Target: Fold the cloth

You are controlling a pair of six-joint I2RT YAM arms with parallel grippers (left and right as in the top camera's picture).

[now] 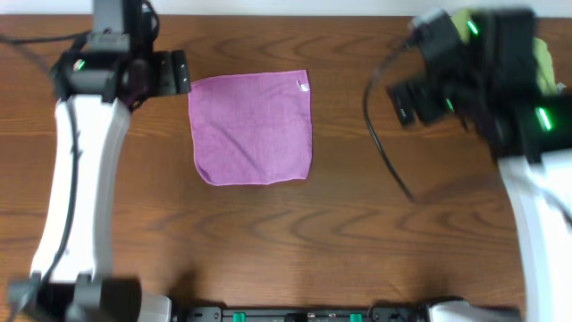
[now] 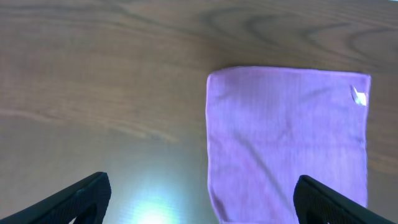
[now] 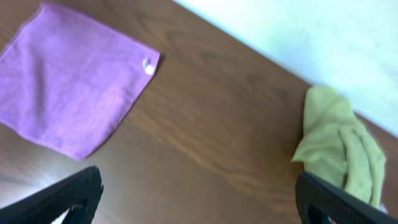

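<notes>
A purple square cloth (image 1: 252, 128) lies flat on the wooden table, with a small white tag at its far right corner. It also shows in the left wrist view (image 2: 286, 143) and the right wrist view (image 3: 71, 96). My left gripper (image 1: 179, 73) is open and empty, held above the table just left of the cloth's far left corner; its fingers (image 2: 202, 202) straddle the cloth's left edge in its own view. My right gripper (image 1: 407, 100) is open and empty, well to the right of the cloth; its fingers (image 3: 199, 199) hang over bare wood.
A crumpled yellow-green cloth (image 3: 342, 146) lies at the far right edge of the table, partly hidden behind my right arm in the overhead view (image 1: 547, 67). A black cable (image 1: 380, 134) hangs from the right arm over the table.
</notes>
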